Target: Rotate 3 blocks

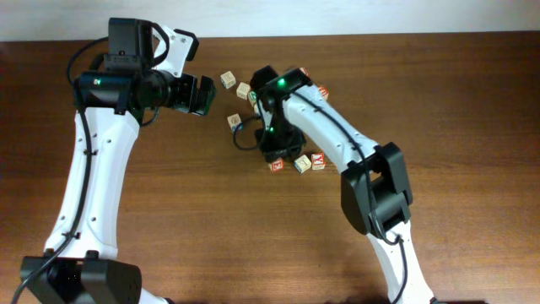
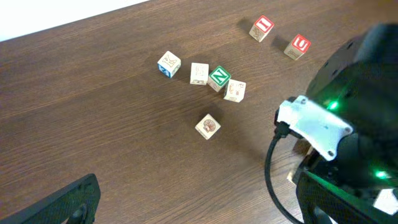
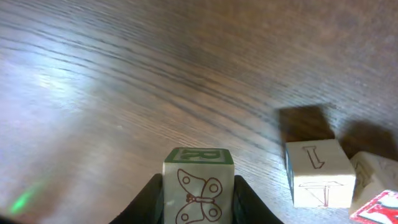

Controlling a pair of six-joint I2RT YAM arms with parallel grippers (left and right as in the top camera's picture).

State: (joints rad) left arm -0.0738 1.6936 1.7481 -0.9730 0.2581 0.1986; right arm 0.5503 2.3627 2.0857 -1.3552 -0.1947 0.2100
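Right claw [image 3: 199,208] was clamped on a butterfly-faced block [image 3: 199,177], low over the table [image 3: 124,93], near a cube [image 3: 317,171]. Left claw [image 1: 202,95] gaped wide. Step judged: rotating one block. Next move called for a wrist twist, then release.

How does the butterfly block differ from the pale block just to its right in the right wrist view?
The butterfly block sits clamped between the right gripper's fingers; the pale block stands free on the table. The butterfly block's top shows a green letter; the pale block's top bears a thin red mark. Both are wooden cubes with outline drawings in front.
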